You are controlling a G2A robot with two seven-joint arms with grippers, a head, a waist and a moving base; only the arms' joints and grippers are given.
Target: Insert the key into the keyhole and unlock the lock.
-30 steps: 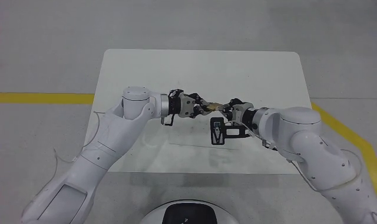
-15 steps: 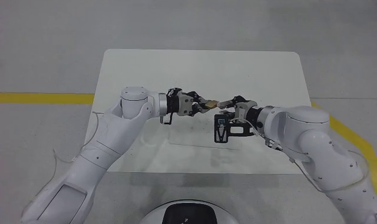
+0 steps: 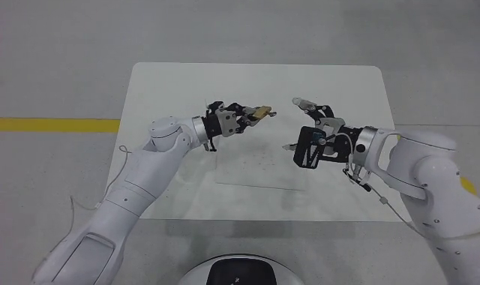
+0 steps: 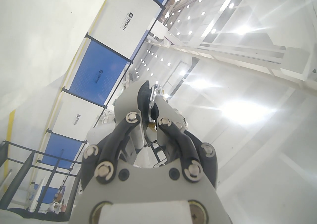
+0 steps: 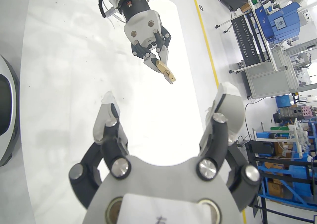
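Note:
A small brass lock (image 3: pixel 259 112) is held above the white table (image 3: pixel 172 82) by my left gripper (image 3: pixel 251 114), which is shut on it. In the left wrist view the fingers (image 4: pixel 142 96) clamp the silver shackle (image 4: pixel 154 100). A silver key (image 5: pixel 169 79) sticks out of the lock's (image 5: pixel 163 67) free end, which points toward my right gripper. My right gripper (image 3: pixel 294 124) hangs open a short way to the right of the lock, with nothing between its fingers (image 5: pixel 109 101). There is a gap between it and the key (image 3: pixel 270 114).
A faint rectangular mark (image 3: pixel 255 165) lies on the table under and in front of the grippers. The grey floor with a yellow line (image 3: pixel 52 124) surrounds the table. Racks and equipment (image 5: pixel 272 37) stand far off in the room.
My right gripper has let go of the key, opened and drawn back to the right. My left gripper has carried the lock, with the key in it, up and toward the table's far side.

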